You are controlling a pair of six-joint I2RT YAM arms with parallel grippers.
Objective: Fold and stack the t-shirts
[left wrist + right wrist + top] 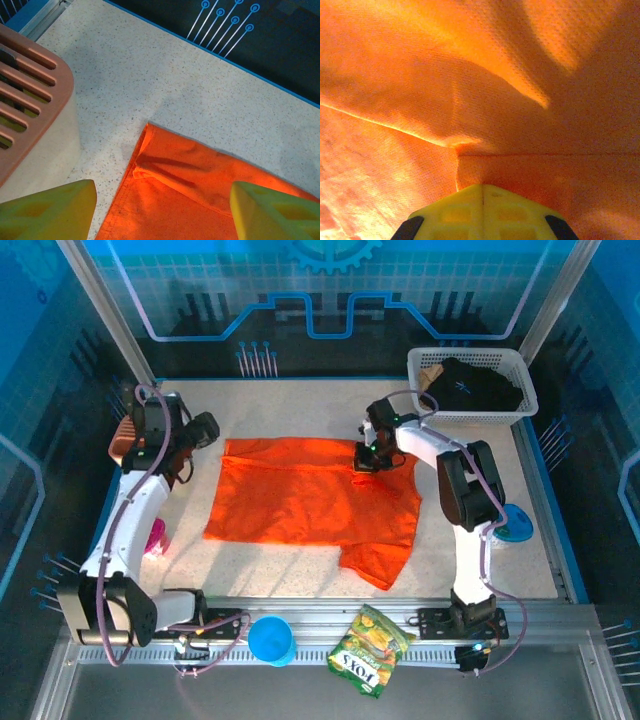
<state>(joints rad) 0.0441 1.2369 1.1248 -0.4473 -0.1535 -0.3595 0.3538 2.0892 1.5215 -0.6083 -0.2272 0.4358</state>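
The orange t-shirt [310,505] is lying spread out in the middle of the surface [300,405], mostly flat, with one short sleeve sticking out at its near right corner. The black t-shirt [470,385], showing a small pale mark, is sitting bunched inside the white basket [425,360] at the far right corner, well apart from the orange one.

The right arm [430,445] is reaching across to the far right edge of the orange t-shirt. The right jaws are pressing together there, pinching the orange cloth; in the right wrist view the fabric is gathering into a raised fold that runs straight to the closed yellow tips.

The left arm [130,520] is stretching towards the far left corner of the orange t-shirt. The left jaws are standing wide apart and holding nothing; in the left wrist view they are framing the hemmed corner of the cloth and a strip of bare speckled surface beside it. A brownish slatted basket [30,100] is sitting just to the left of that corner.

A green-yellow snack bag [370,637] and a blue cup [270,638] are resting on the rail at the near edge
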